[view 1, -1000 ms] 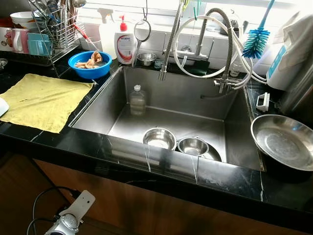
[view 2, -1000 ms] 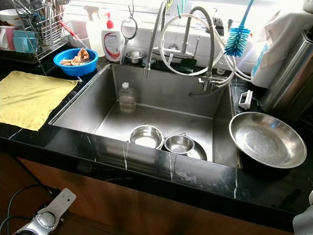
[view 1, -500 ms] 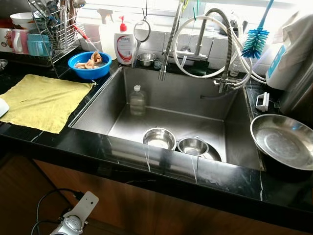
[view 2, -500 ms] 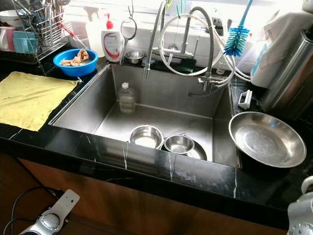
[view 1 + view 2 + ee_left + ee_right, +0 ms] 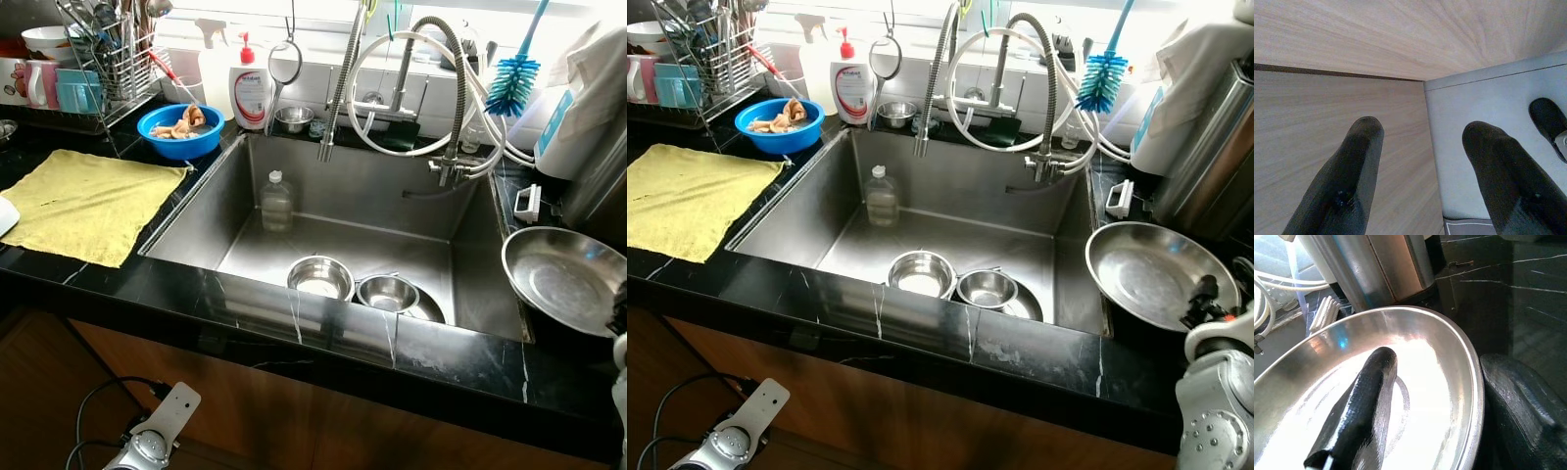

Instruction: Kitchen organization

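The large steel bowl sits on the black counter just right of the sink. Your right gripper straddles its near rim, fingers parted, one inside and one outside. Your left gripper hangs low by the wooden cabinet front, fingers spread, holding nothing.
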Robot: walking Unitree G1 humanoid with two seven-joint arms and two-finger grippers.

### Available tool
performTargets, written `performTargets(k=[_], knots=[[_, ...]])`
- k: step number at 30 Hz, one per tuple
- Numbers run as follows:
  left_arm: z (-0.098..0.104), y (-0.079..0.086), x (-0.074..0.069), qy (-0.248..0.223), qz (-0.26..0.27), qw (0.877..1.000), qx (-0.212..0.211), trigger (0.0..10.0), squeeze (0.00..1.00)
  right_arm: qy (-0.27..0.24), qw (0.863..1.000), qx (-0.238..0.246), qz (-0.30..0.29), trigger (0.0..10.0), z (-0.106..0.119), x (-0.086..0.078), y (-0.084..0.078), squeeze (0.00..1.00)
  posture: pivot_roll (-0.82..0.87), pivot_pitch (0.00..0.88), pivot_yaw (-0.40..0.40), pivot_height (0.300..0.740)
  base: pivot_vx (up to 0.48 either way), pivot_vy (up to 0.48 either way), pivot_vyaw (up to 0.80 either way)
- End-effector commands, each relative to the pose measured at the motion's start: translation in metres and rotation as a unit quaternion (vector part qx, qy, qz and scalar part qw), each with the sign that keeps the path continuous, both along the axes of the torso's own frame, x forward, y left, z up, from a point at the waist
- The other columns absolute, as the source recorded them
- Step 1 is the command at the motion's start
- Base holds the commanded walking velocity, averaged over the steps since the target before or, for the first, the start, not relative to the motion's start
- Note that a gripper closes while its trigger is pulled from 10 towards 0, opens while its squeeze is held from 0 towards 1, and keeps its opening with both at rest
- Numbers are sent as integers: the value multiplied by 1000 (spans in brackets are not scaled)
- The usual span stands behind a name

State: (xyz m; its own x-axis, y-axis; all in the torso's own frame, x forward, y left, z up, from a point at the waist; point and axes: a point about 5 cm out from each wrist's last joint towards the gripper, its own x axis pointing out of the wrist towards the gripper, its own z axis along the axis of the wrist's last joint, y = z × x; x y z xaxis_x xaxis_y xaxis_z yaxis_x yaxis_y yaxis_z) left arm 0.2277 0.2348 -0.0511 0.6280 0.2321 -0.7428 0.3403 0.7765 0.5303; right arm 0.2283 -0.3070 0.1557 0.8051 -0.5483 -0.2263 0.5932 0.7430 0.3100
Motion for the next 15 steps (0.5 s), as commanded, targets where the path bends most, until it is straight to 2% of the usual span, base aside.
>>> performTargets(k=[1, 7, 10, 15], knots=[[-3, -3, -3, 1, 3, 1000, -6, 10000, 0, 2, 1000, 4, 11, 10000, 0, 3, 1, 0, -37, 0, -37, 740, 0, 0, 0], [-3, -5, -3, 0, 0, 1000, -9, 10000, 0, 3, 1000, 2, -5, 10000, 0, 1, -1, 0, -39, 0, -35, 740, 0, 0, 0], [-3, -6, -2, -2, -3, 1000, -10, 10000, 0, 1, 999, 7, -47, 10000, 0, -4, -10, 0, -38, 0, -32, 740, 0, 0, 0], [-2, -7, -1, -3, -6, 1000, -11, 10000, 0, -1, 999, 11, -50, 10000, -1, -4, -10, 0, -37, 0, -30, 740, 0, 0, 0]])
